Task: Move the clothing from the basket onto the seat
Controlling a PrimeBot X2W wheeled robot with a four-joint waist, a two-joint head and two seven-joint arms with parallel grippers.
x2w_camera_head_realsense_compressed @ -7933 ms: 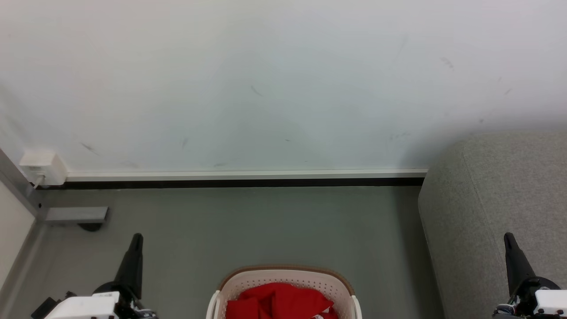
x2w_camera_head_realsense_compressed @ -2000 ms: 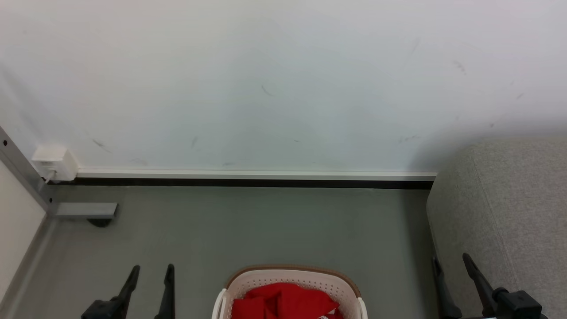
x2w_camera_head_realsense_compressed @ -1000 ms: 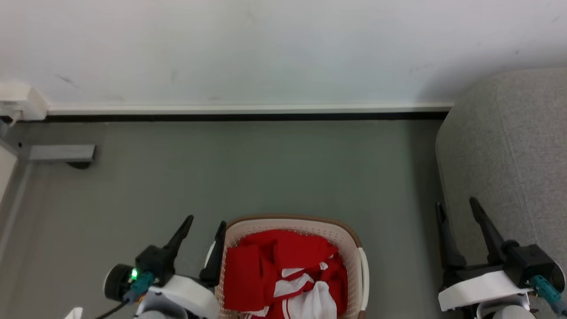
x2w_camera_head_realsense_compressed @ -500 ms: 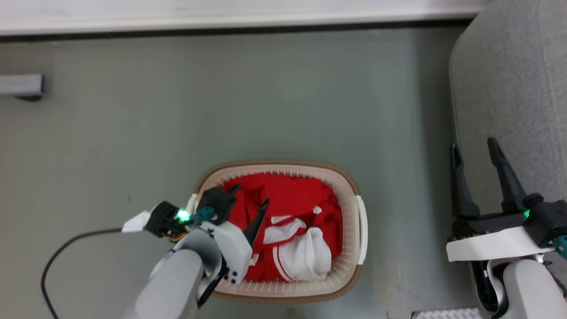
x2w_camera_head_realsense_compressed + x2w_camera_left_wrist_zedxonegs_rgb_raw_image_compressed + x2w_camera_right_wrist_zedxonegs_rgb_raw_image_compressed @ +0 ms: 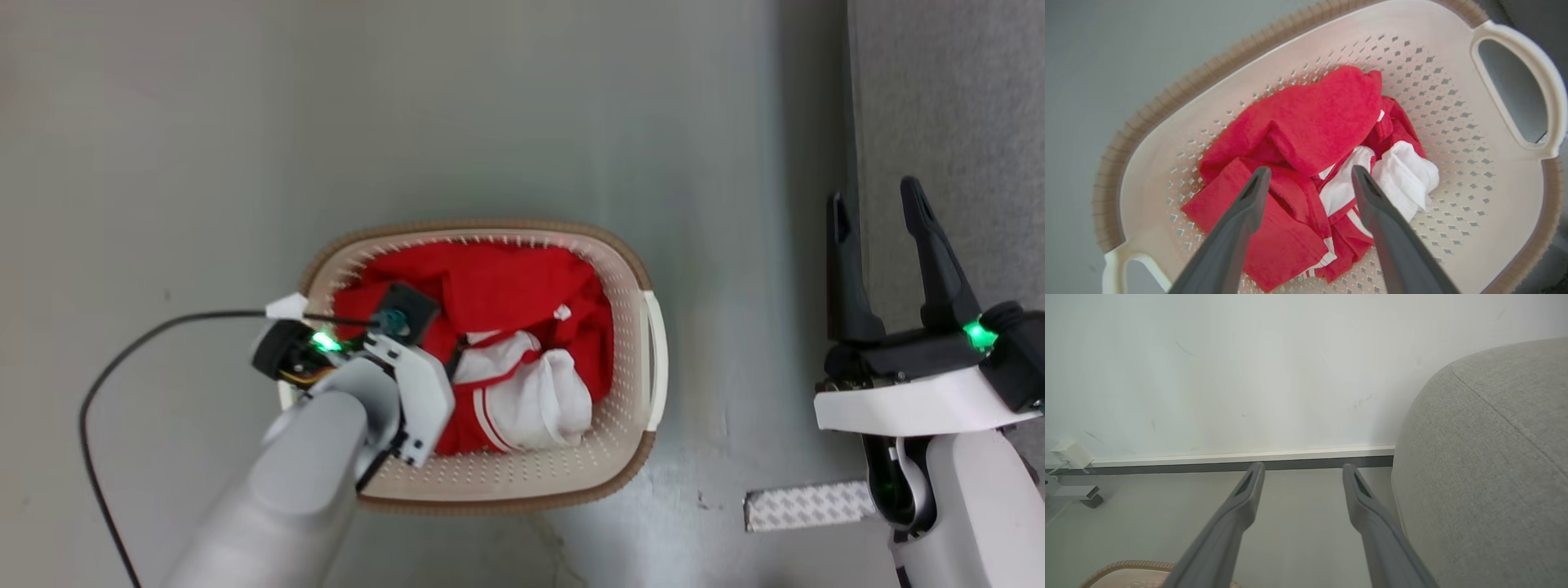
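While the right pincer [image 5: 873,194] hangs with its two long dark fingers spread wide and nothing between them, the seat [image 5: 947,98] stands close on its right. The seat is a large sofa in light grey woven fabric, with a rounded edge and a stitched seam. Smooth grey floor [image 5: 245,122] stretches ahead of both pincers and lies bare between the right pincer and the basket [image 5: 490,227] to its left. Beyond the right fingertips rises a pale, scuffed wall [image 5: 1229,367] with a white-and-dark skirting strip [image 5: 1249,457].

The basket is an oval of cream plastic. Its walls are pierced with small diamond holes, its rim is brown and ribbed, and it has a loop handle at each side. The left pincer [image 5: 1309,171] points down into it, fingers parted and gripping nothing. Its tips are well above the clothing [image 5: 1310,118], not touching it.

The clothing lies crumpled in the basket's bottom: soft bright red cloth, white folds below one fingertip, thin red-and-white striped trim nearer the wrist. A small pale patterned strip [image 5: 808,506] lies flat on the floor, just left of the right forearm.
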